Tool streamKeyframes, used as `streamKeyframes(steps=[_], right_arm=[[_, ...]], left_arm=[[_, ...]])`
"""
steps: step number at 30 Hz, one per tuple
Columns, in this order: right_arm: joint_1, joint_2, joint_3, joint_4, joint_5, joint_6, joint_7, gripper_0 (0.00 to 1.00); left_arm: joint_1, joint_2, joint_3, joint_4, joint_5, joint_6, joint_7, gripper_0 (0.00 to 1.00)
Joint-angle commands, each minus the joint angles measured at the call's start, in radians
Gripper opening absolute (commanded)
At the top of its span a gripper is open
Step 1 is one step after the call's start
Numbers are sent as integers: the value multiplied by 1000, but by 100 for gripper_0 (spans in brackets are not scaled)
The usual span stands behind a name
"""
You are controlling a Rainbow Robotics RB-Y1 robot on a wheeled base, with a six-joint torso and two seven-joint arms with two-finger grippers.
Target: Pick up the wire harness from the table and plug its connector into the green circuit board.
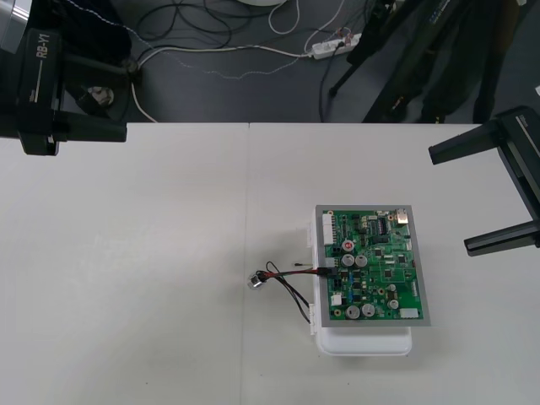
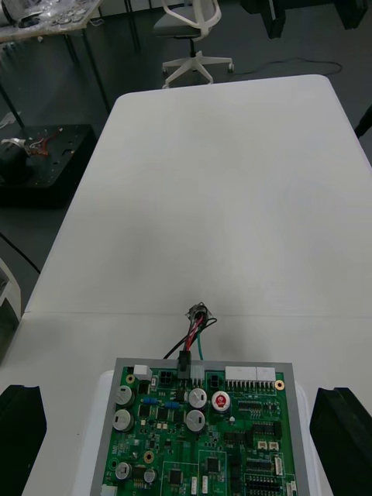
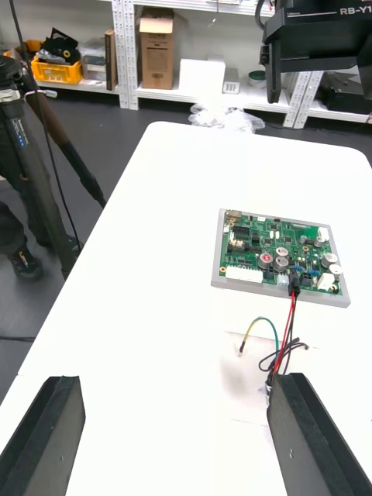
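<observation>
The green circuit board [image 1: 371, 266] sits on its white base [image 1: 363, 342] at the table's right of centre. The harness's black plug [image 1: 327, 272] sits in a connector at the board's left edge. Red, black and green wires [image 1: 291, 283] run left from it to the round metal socket [image 1: 253, 283], which lies on the table. My right gripper [image 1: 450, 202] hangs open to the right of the board, apart from it. In the right wrist view its fingers [image 2: 19, 434] flank the board [image 2: 201, 442], and the plug [image 2: 184, 364] is in view. My left gripper [image 3: 182, 442] is open, parked far left.
The left arm's dark body [image 1: 51, 84] overhangs the table's far left corner. The table's far edge [image 1: 253, 124] meets dark floor with cables. A seam [image 1: 247, 211] runs down the bare table top to the left of the board.
</observation>
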Motion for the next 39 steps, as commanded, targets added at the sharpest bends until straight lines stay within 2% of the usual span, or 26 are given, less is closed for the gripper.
streamKeyframes(steps=[1, 39], right_arm=[[16, -38, -39, -20, -18, 10, 58, 100], [20, -38, -39, -6, -16, 9, 60, 100]], left_arm=[[-14, 45, 32, -13, 14, -31, -42, 70], [-14, 45, 32, -13, 14, -31, -42, 70]])
